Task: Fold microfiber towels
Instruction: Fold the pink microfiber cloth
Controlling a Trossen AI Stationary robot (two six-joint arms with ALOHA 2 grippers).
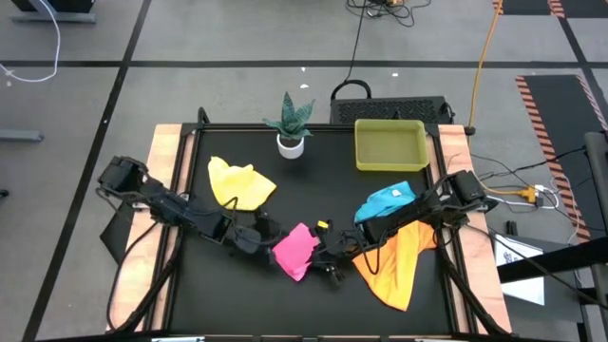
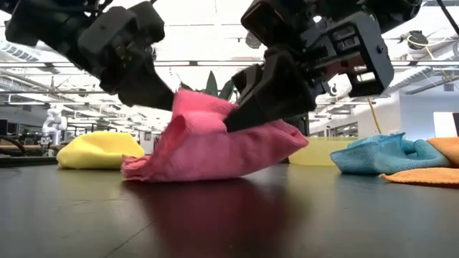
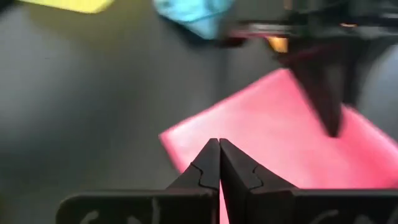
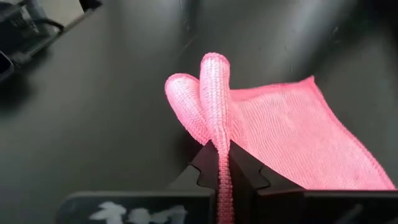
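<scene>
Low view: right jaws pinch the pink towel (image 2: 208,147), hiding its top edge; unclear if left pinches anything.

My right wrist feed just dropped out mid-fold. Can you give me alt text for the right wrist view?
The right gripper is shut on a bunched fold of the pink towel, which stands up in two loops just past the fingertips. The rest of the towel lies spread flat on the dark table beyond. Part of the other arm shows blurred at one corner.

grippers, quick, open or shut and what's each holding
left gripper: shut, unclear if it's holding anything
right gripper: shut on a fold of the pink towel
</scene>
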